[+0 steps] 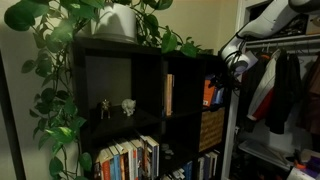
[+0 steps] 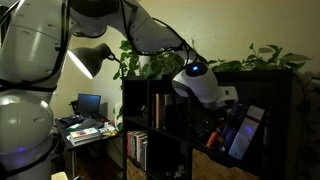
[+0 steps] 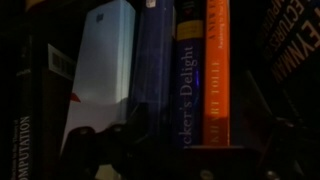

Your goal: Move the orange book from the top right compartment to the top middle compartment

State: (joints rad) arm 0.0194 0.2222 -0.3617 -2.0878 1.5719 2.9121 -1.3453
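- The orange book (image 3: 218, 70) stands in the top right compartment (image 1: 210, 65), at two o'clock in the wrist view, touching a blue book (image 3: 188, 80).
- The gripper (image 1: 232, 70) hovers at that compartment's mouth; its jaws are open.

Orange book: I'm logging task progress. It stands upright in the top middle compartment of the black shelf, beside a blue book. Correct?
Not quite. The orange book stands upright beside the blue book in the top right compartment, not the top middle compartment, as an exterior view shows.
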